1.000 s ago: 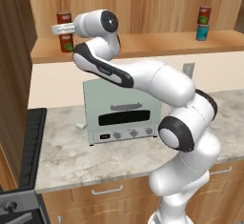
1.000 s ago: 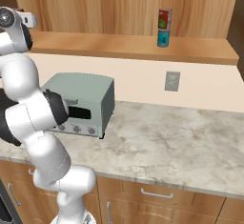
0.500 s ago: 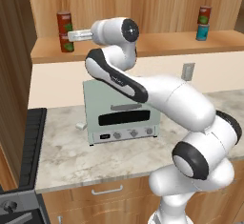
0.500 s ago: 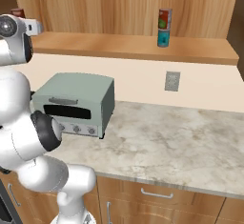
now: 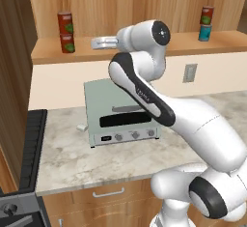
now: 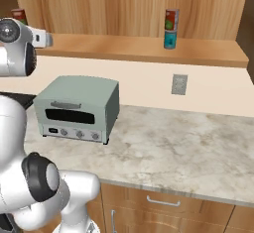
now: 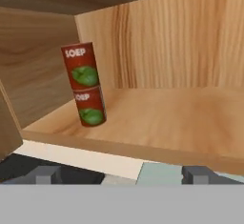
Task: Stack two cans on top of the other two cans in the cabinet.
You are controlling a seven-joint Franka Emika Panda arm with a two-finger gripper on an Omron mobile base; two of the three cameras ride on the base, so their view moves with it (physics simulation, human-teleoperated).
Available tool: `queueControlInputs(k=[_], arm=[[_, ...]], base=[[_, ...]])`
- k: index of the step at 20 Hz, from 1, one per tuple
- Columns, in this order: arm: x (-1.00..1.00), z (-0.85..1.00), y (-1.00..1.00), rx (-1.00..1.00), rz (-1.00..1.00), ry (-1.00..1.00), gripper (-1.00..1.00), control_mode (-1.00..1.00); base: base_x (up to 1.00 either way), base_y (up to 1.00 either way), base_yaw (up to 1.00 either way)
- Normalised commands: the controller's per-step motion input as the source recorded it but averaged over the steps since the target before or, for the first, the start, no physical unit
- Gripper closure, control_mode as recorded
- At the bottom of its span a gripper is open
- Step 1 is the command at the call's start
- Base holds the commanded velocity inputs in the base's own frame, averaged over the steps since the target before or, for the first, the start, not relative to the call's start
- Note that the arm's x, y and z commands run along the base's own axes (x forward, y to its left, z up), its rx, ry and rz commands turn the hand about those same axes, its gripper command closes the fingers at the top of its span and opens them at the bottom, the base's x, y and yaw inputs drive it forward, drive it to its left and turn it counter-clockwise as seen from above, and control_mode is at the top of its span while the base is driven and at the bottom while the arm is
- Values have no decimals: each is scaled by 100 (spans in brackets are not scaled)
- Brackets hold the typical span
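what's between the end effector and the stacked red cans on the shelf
Nothing visible. The end effector sits beside the red can stack, with bare cabinet shelf between them; the toaster oven is down on the counter.

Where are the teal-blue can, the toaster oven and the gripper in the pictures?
teal-blue can point(image 6: 170, 39), right base view, on its side wall.
toaster oven point(image 5: 123, 118), left base view, on its front door.
gripper point(image 5: 96, 43), left base view, between its fingertips.
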Motion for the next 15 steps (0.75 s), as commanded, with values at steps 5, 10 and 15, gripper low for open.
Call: queueControlInputs(k=[5,10,15], arm=[[-77,-8,-34,0,-14,14,-100,-100],[-79,-17,-33,-2,-13,12,-100,-100],[-80,-24,-36,-3,-11,9,-100,-100]], base=[[0,0,0],[0,0,0],[0,0,0]])
